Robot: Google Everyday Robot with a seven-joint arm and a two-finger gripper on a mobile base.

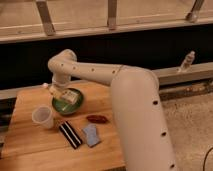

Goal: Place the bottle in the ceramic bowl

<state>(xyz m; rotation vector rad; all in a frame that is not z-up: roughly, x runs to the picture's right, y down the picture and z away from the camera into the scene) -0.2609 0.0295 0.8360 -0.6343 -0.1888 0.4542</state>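
Nearest to us, at the lower left of the frame, the wooden worktop [30, 147] carries a flat black striped object [70, 134] lying at a slant. A small blue packet [91, 135] lies just beside it on its right. A little further back we see a translucent whitish cup [43, 117] standing upright at the left. A reddish-brown oblong object [97, 119] lies to the right of the cup and apart from it.

Behind these sits the ceramic bowl [64, 106], green and glossy, at the left-centre of the frame. The bottle [67, 96] lies tilted across the bowl's opening, its white-capped end pointing to the upper left past the rim. We cannot make out whether it rests on the bowl or is held just above it.

The hand [58, 90] is right at the bottle, over the bowl's upper left edge. We cannot tell whether it grips the bottle or has let go. The thick white arm [137, 105] rises from the lower right corner and bends over to the hand.

Farther back on the right, a tiny clear bottle [187, 61] stands on a pale ledge [170, 76]. Metal posts [112, 15] line the top of the frame.
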